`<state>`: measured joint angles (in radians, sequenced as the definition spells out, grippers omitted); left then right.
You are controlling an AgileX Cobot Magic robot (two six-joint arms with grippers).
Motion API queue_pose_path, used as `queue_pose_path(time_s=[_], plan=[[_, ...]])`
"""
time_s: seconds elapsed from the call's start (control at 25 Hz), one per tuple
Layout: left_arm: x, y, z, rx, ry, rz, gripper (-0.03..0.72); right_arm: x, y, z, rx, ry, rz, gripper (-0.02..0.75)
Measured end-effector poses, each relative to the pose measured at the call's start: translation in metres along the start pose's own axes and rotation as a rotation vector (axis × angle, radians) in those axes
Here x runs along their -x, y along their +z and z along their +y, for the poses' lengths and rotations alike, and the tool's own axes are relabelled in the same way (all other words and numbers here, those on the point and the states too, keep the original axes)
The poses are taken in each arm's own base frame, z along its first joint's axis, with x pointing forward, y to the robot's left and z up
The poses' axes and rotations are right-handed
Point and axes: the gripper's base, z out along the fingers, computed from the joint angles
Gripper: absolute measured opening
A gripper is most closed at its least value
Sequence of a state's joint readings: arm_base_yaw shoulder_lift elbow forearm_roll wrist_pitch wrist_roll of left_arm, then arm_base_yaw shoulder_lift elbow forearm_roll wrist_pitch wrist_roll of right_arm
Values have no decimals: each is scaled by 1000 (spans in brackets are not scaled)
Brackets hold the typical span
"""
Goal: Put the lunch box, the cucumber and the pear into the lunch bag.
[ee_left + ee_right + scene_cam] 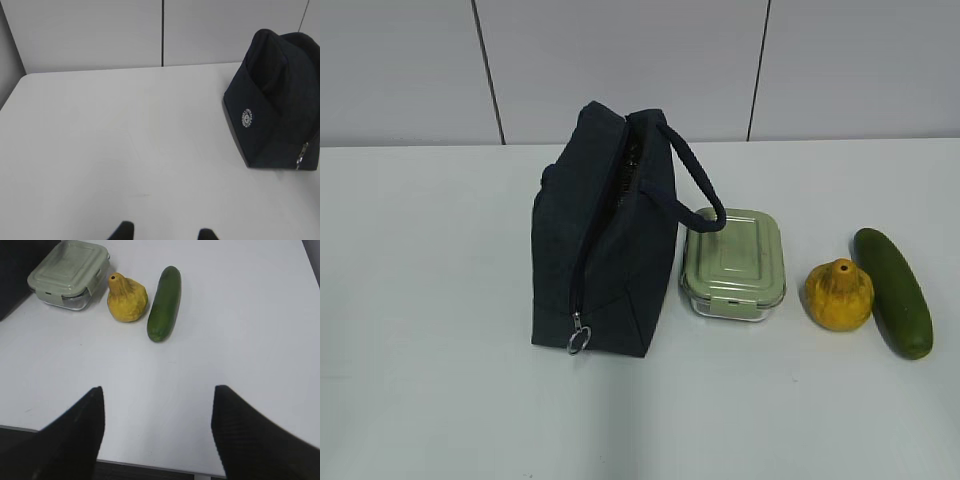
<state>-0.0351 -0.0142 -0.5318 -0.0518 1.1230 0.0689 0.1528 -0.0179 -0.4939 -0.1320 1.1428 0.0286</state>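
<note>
The dark navy lunch bag [603, 240] stands upright left of centre, its top zipper partly open, the ring pull [579, 341] hanging at the front and the loop handle [695, 185] leaning over the lunch box. It also shows at the right of the left wrist view [275, 100]. The sage-lidded lunch box [733, 263] [69, 272], the yellow-orange pear [839, 294] [127, 297] and the dark green cucumber [892, 290] [164, 302] lie in a row to the bag's right. My left gripper [164, 232] is open and empty over bare table. My right gripper [157, 395] is open and empty, well short of the fruit.
The white table [430, 300] runs back to a pale panelled wall [620, 60]. The table's near edge [150, 464] shows under the right gripper. Neither arm appears in the exterior view.
</note>
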Motion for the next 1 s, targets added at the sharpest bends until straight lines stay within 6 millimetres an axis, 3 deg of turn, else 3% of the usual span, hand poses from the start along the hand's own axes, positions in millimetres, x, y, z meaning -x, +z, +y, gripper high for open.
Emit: queue_pose_path(time_s=[0.28, 0.52, 0.76, 1.0], plan=[[2, -1, -2, -21, -10, -17, 241, 1, -1, -1, -7, -3, -4, 516], [37, 0, -8, -109, -67, -50, 288, 22, 9, 1, 2, -9, 80, 516], [69, 35, -13, -196, -104, 114, 309, 56, 31, 3, 7, 18, 193, 517], [102, 74, -11, -213, -95, 153, 363, 82, 63, 7, 17, 59, 279, 518]])
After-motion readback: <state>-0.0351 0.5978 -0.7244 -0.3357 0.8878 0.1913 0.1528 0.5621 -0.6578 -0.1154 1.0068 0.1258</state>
